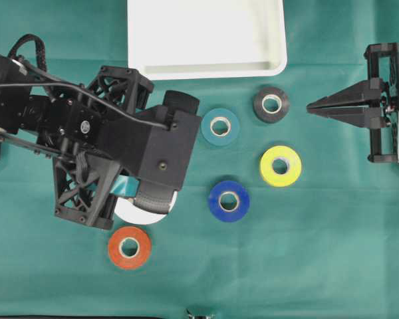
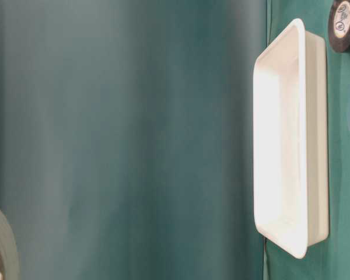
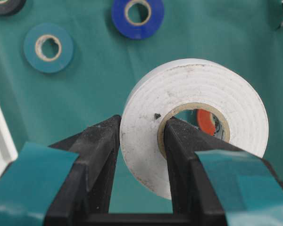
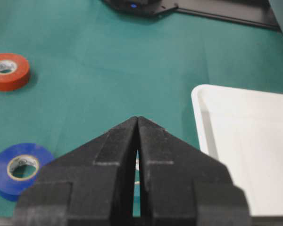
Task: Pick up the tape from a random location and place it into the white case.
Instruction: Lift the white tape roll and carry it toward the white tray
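Overhead: left claw (image 1: 145,199) over white tape (image 1: 141,211), orange roll (image 1: 129,247) just below it, white case (image 1: 206,66) well above; right claw (image 1: 310,106) pinched together, empty | Table-level: case (image 2: 315,134) on green cloth | Left wrist: fingers (image 3: 179,155) clamped through white tape (image 3: 193,94) wall | Right wrist: tips (image 4: 137,123) together, case (image 4: 203,113) beside.

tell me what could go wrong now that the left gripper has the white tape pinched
1. The left gripper holds the white tape by one wall only, one finger through the core, so the roll might pivot or slip on the way.
2. The teal tape and black tape lie near the white case; a low carry could nudge them.
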Controlling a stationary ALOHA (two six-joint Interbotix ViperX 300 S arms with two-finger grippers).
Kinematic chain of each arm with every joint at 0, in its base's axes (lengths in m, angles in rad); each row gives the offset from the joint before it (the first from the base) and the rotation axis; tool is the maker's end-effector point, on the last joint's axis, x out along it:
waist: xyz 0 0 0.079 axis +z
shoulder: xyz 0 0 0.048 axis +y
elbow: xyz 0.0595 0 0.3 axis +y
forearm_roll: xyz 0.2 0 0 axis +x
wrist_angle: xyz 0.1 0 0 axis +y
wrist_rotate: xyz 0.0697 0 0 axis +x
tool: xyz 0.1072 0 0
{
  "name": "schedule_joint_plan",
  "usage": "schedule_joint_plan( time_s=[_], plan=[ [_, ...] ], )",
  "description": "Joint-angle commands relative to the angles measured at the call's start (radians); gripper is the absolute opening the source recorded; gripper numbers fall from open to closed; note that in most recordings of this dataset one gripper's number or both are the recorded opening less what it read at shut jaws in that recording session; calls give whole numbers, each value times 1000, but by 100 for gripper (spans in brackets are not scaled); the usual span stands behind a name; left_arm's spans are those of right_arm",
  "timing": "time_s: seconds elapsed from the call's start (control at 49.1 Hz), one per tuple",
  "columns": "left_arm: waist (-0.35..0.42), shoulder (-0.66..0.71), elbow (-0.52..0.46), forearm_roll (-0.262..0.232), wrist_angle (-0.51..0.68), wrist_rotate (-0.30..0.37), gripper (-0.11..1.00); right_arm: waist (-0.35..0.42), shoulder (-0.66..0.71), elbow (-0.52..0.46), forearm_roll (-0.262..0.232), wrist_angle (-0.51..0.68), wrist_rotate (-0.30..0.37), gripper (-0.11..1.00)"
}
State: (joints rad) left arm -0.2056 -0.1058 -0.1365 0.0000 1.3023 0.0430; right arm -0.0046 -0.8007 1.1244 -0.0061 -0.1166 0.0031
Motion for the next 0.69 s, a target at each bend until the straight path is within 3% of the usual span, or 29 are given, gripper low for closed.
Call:
schedule_joint_plan(
  time_s=[0.0, 0.509, 0.672],
  plan=[
    [-3, -21, -25, 3, -2, -2, 26, -2, 3, -26, 2, -5, 0, 0],
    [-2, -29, -8, 3, -15, 0, 26, -2, 2, -26, 2, 3, 0, 0],
    [34, -29, 23, 6, -31, 0, 26, -2, 2, -26, 2, 3, 0, 0]
  ],
)
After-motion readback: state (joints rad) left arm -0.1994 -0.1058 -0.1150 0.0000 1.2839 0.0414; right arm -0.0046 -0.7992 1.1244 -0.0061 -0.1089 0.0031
